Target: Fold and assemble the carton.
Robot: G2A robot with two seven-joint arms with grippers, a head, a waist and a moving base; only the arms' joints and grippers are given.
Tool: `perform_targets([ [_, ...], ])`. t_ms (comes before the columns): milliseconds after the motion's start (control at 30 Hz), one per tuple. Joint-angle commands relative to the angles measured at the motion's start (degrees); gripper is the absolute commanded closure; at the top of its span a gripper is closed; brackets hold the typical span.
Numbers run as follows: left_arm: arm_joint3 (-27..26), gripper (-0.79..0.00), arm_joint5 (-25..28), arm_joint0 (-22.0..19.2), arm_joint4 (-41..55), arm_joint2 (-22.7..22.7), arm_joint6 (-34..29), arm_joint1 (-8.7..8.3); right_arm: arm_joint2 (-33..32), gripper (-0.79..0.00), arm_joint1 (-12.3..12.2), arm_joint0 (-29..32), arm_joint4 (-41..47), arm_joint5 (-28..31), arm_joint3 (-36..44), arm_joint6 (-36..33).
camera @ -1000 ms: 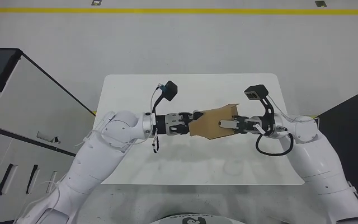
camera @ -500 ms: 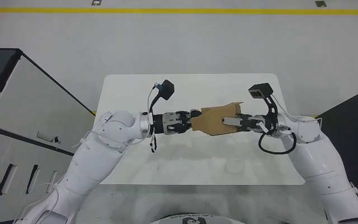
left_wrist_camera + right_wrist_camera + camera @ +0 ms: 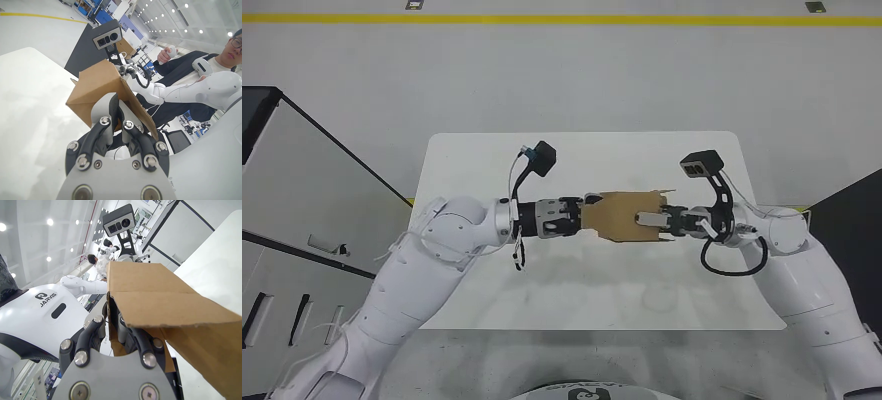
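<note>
**Carton** (image 3: pixel 620 215): brown cardboard, partly folded, not a closed box. It sits about the middle of the table, its long axis running from 9 o'clock to 3 o'clock in the top view, and is between the two grippers. The panels stand at angles to one another along the creases, and a small flap sticks out at the 1 o'clock corner. Whether the underside touches the table cannot be told.

**Left gripper** (image 3: pixel 587 213): at the carton's 9 o'clock end, with its arm coming in from 9 o'clock. The fingers are pressed together at the carton's open end, with no cardboard between the pads in the left wrist view.

**Right gripper** (image 3: pixel 650 218): at the carton's 3 o'clock end, with its arm coming in from 3 o'clock. It is clamped on a flap. One pale finger lies on the upper face in the top view, and the cardboard edge passes between the fingers in the right wrist view.

**Table** (image 3: pixel 492 170): white top with rounded corners.

**Left wrist camera** (image 3: pixel 542 158): black, on a bracket, at 11 o'clock from the left gripper.

**Right wrist camera** (image 3: pixel 699 165): black, on a bracket, at 1 o'clock from the right gripper.

**Yellow line** (image 3: pixel 562 19): on the pale grey floor, crossing at 12 o'clock well beyond the table.

**Dark-framed panel** (image 3: pixel 302 170): at 9 o'clock, just beside the table's edge
</note>
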State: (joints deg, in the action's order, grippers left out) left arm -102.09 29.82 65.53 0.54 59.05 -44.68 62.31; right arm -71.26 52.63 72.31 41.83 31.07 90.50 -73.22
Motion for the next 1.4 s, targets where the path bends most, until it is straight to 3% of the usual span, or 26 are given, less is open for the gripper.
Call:
perform_targets([
  [0,-0.2,0.000,0.0,0.2,-0.2,0.9,0.1,-0.16,-0.1,0.000,0.0,0.0,0.7,0.0,-0.3,0.0],
  [433,-2.3,0.000,0.0,3.2,-0.6,5.2,0.2,-1.14,-1.7,0.000,0.2,0.6,6.5,-0.4,-1.5,-0.4],
  [967,-1.3,0.000,1.0,1.2,1.4,-1.5,-0.6,-0.01,-0.9,0.000,1.1,0.8,5.8,-0.3,-2.3,-0.3],
  [1367,0.3,0.000,1.5,0.1,1.4,-2.5,-0.1,0.32,-0.3,0.000,1.6,1.0,5.6,-0.8,-1.8,-0.8],
])
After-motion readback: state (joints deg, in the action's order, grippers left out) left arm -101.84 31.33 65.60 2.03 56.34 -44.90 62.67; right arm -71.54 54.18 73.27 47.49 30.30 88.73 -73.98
